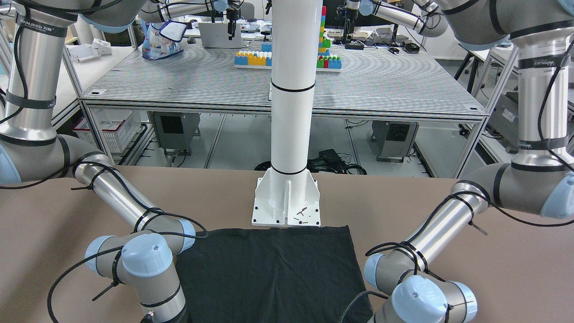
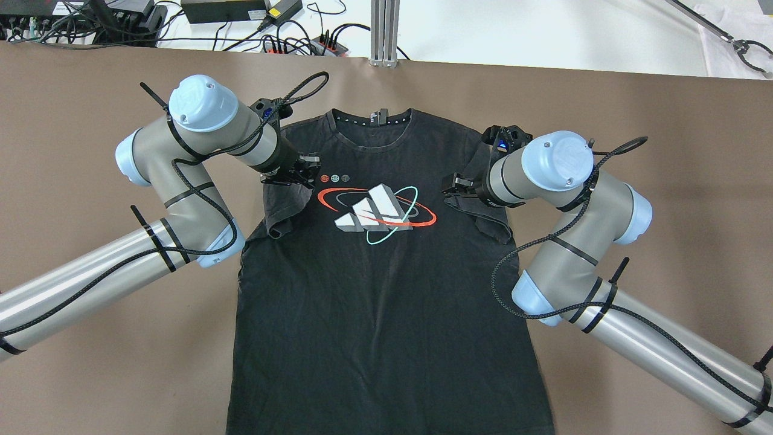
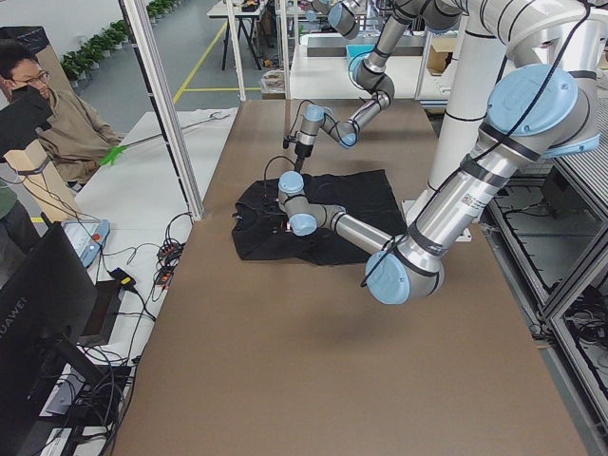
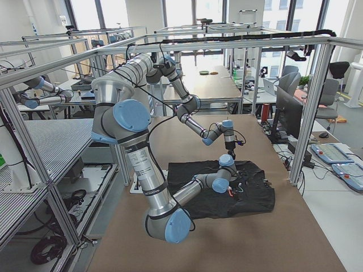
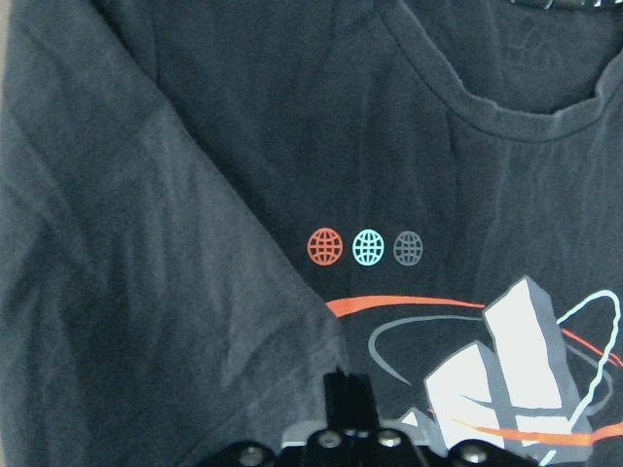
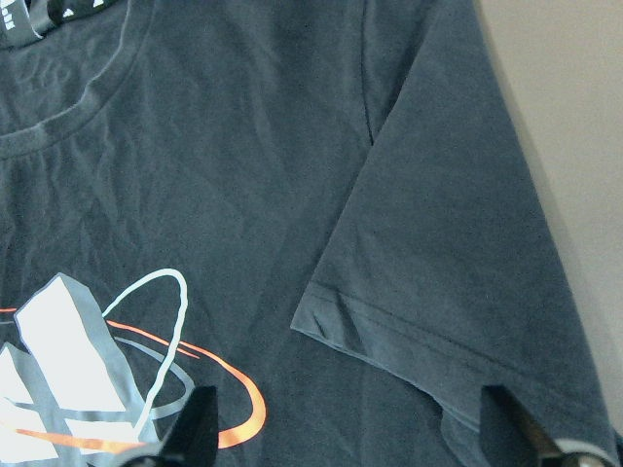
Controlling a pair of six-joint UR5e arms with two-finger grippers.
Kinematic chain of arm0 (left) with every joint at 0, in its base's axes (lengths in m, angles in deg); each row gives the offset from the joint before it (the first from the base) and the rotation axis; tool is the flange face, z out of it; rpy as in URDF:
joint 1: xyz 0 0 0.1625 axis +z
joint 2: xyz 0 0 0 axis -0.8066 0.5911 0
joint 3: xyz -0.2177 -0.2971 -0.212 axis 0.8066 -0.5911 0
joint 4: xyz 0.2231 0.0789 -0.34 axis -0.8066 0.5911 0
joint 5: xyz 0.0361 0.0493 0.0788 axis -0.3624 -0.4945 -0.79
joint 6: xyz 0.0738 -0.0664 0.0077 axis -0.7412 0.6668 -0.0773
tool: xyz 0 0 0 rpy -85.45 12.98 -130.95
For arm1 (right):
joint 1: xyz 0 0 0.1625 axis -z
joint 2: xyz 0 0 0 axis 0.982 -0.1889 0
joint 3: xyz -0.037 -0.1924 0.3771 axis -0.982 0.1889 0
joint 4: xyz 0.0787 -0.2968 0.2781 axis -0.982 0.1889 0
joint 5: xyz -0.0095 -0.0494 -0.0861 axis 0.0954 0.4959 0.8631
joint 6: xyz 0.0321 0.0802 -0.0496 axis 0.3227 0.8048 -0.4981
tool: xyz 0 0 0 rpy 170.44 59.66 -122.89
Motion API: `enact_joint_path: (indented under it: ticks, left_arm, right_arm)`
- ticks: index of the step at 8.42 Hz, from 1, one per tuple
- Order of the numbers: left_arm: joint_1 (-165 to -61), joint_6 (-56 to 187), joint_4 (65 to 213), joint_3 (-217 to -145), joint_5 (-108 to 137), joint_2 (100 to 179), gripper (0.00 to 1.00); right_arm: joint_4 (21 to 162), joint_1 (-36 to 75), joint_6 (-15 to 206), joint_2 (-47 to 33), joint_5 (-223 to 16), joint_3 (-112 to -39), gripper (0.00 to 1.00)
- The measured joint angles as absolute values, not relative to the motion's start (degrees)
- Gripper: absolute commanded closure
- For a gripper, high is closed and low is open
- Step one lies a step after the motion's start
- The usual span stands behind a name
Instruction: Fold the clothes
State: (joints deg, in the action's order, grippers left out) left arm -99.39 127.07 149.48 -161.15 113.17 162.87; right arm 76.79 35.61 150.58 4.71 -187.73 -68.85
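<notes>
The clothes are one black T-shirt (image 2: pixel 386 290) with a white, red and teal logo, lying flat and face up on the brown table, collar at the far edge. Both sleeves are folded inward over the chest. My left gripper (image 2: pixel 304 175) holds up the edge of the folded left sleeve; in the left wrist view its fingers (image 5: pixel 348 394) are together at the sleeve's edge (image 5: pixel 195 243). My right gripper (image 2: pixel 454 184) hovers over the right sleeve, its fingers spread wide in the right wrist view (image 6: pixel 350 413), with the sleeve hem (image 6: pixel 389 341) lying between them, untouched.
The white pillar's base plate (image 1: pixel 287 204) stands at the shirt's bottom hem (image 1: pixel 269 231). Cables and power strips (image 2: pixel 290 36) lie beyond the table's far edge, beside an aluminium post (image 2: pixel 384 30). A seated person (image 3: pixel 47 114) is past the table's side.
</notes>
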Motion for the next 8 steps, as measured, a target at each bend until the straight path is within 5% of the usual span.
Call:
enact_joint_path:
  ticks: [8]
  left_arm:
    - [-99.69,128.39,149.48,-151.99,110.66,171.24,1.00]
  right_arm:
    - [76.78,35.61,150.90,3.95,-187.73,-70.24,0.05]
